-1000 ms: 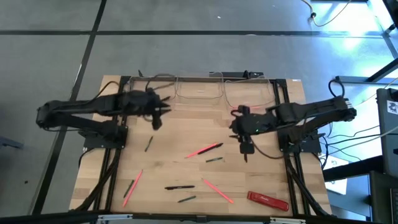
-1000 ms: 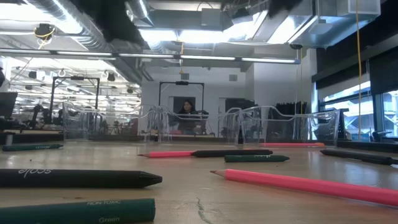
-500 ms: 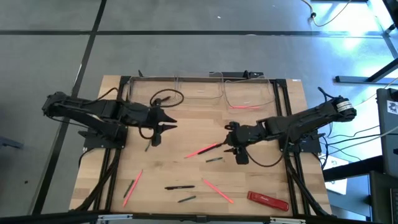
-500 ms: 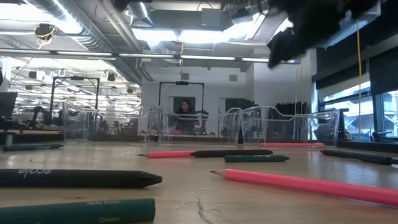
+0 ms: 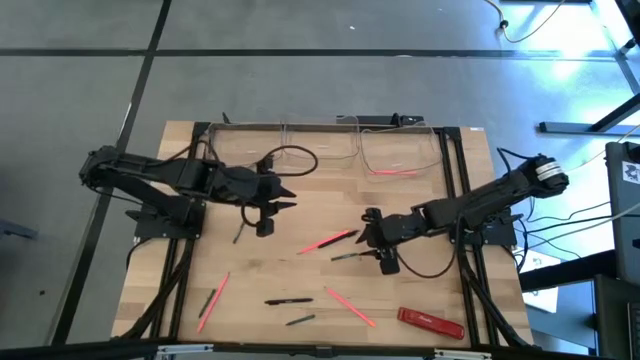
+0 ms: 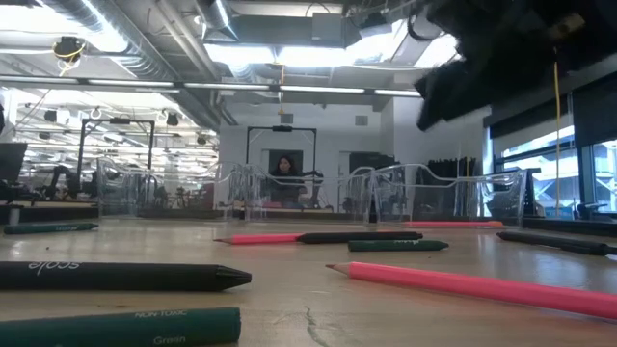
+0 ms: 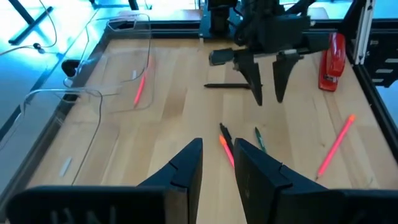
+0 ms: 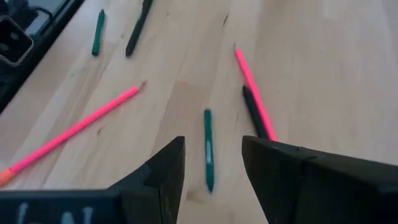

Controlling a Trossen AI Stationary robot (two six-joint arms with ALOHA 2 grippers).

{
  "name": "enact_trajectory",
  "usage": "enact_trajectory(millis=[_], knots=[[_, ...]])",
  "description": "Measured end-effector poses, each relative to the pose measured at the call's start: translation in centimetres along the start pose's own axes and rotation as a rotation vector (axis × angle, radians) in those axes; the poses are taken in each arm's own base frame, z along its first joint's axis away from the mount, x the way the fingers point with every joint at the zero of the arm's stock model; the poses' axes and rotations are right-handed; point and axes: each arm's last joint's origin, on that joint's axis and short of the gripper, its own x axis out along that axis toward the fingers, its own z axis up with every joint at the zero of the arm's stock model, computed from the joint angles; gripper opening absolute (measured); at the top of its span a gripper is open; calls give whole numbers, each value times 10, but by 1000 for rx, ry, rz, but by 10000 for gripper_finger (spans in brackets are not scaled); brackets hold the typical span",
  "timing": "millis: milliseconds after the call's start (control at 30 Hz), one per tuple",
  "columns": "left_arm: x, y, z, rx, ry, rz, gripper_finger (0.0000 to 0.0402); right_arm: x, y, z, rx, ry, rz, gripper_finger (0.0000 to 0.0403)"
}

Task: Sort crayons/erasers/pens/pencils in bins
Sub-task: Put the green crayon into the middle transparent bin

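Hovering right gripper [image 8: 211, 165], fingers apart, green crayon [image 8: 209, 149] on the table between them, pink pencil [image 8: 252, 84] beside

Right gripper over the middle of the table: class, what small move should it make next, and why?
Probably lower straight down and close on the green crayon. The right gripper is open and empty, and in its wrist view the crayon lies on the table in line with the gap between its fingers, apart from the pink pencil beside it. The left gripper hangs open elsewhere.
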Motion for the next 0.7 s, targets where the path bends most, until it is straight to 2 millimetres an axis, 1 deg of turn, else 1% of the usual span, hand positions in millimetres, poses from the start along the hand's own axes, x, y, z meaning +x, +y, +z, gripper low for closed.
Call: enact_trajectory(millis=[67,133,233,333,500,600,700], knots=[[-1,0,3,-4,-14,-2,84,1,0,11,-4,38,-21,163],[-2,0,5,-4,-14,-1,84,4,-2,19,0,125,-39,163],[-4,0,7,-6,-25,-3,84,14,-6,32,8,230,-52,163],[-4,0,7,-5,-22,-2,84,34,-9,41,16,331,-29,163],[-4,0,6,-2,-10,1,84,70,-9,48,13,473,39,163],[-4,0,5,0,-4,1,84,87,-9,49,13,526,37,163],[-4,0,5,0,-4,1,84,98,-9,49,18,543,35,163]])
